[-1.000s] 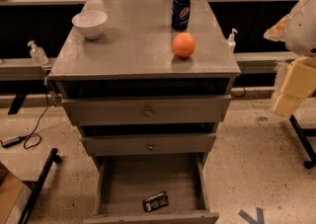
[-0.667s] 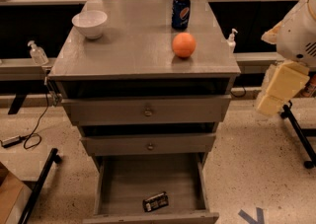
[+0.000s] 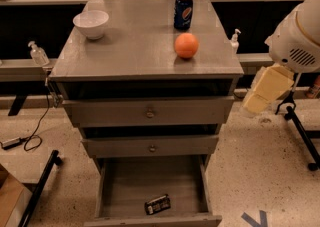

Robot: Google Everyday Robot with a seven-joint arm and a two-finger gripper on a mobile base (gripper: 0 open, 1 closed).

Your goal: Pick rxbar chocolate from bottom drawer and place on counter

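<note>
The rxbar chocolate [image 3: 157, 204] is a small black bar with pale lettering. It lies flat near the front edge inside the bottom drawer [image 3: 112, 191], which is pulled fully open. The counter [image 3: 135, 46] is the grey top of the cabinet. My arm's white joint [image 3: 297, 41] hangs at the right of the cabinet. The cream-coloured gripper [image 3: 263, 91] is below it, level with the top drawer, just right of the cabinet's side and well above the bar.
On the counter stand a white bowl [image 3: 90, 23], a blue soda can [image 3: 183, 12] and an orange [image 3: 186, 45]. Two upper drawers with round knobs [image 3: 150, 113] are shut. A black stand leg [image 3: 302, 133] is at right; a black bar [image 3: 40, 186] and a cable [image 3: 30, 138] lie at left.
My arm and gripper have swung left and down, closer to the cabinet's right side. The bar and the drawer have not moved.
</note>
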